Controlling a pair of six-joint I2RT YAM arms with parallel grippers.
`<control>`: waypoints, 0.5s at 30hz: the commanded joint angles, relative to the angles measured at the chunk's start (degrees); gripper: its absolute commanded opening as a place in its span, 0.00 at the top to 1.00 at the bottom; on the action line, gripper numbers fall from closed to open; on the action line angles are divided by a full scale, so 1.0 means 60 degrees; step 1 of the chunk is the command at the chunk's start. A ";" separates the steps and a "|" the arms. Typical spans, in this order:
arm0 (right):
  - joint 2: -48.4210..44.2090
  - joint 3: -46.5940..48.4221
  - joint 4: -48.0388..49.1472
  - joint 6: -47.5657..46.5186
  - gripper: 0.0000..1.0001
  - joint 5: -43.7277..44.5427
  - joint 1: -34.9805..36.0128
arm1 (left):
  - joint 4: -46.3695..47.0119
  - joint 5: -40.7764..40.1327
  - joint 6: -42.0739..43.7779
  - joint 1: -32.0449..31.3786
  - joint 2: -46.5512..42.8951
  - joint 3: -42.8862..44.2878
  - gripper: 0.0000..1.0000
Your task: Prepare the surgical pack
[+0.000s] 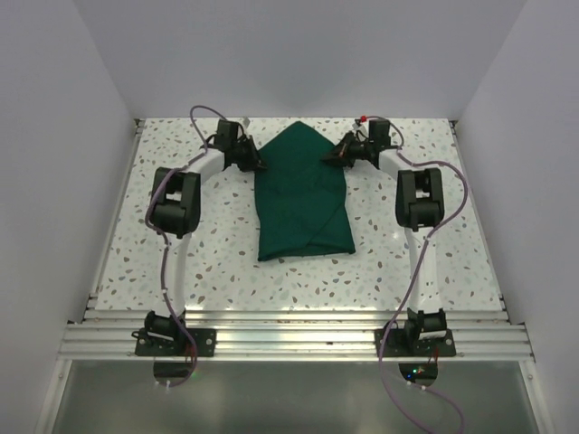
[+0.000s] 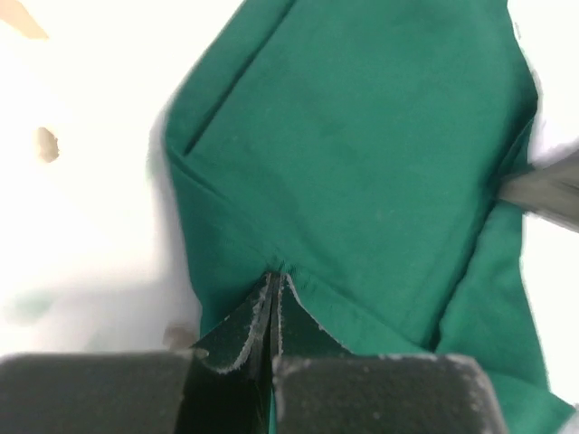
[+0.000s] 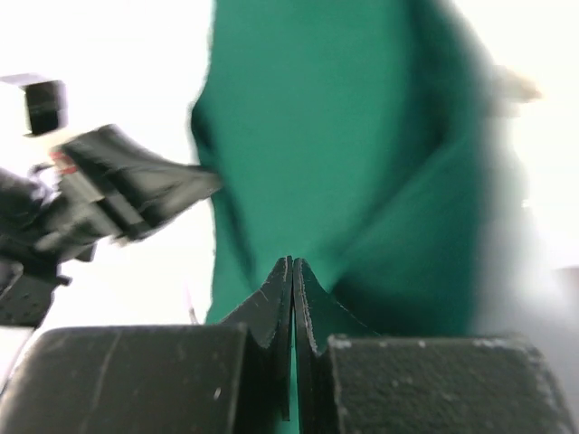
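The surgical pack (image 1: 301,203) is a dark green folded drape lying at the middle of the speckled table, its far end drawn up into a point. My left gripper (image 1: 257,166) is shut on the pack's left edge near the far end; the cloth (image 2: 362,154) puckers at the pinched tips (image 2: 274,280). My right gripper (image 1: 329,159) is shut on the right edge opposite, with green cloth (image 3: 344,136) showing in the slit between its closed fingers (image 3: 292,264). Whatever the drape wraps is hidden.
The white speckled table (image 1: 163,262) is walled on the left, right and back. An aluminium rail (image 1: 289,339) with both arm bases runs along the near edge. Each wrist view shows the other gripper (image 2: 543,190) (image 3: 136,181) across the cloth.
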 commanded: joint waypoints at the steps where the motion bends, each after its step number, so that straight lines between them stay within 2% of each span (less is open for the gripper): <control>1: 0.0702 0.0253 -0.0271 0.0391 1.00 0.0811 -0.0077 | -0.0204 -0.0257 -0.0717 0.0229 0.1163 0.0573 1.00; 5: 0.0499 0.0443 -0.1194 -0.0368 1.00 0.1251 -0.0077 | -0.0398 -0.0462 -0.0864 0.0347 0.1122 0.0779 1.00; 9: 0.0147 0.0430 -0.0334 -0.0181 1.00 0.0637 -0.0077 | -0.0298 -0.0095 -0.0821 0.0450 0.0599 0.0942 1.00; 13: -0.0716 -0.0009 0.0676 -0.0078 1.00 0.0884 -0.0077 | 0.1338 -0.0475 -0.0893 0.0449 -0.1116 -0.0462 0.99; 15: -0.1039 -0.0041 0.0578 -0.0020 0.97 0.1162 -0.0077 | 0.1870 -0.1089 -0.0850 0.0464 -0.1789 -0.1080 0.94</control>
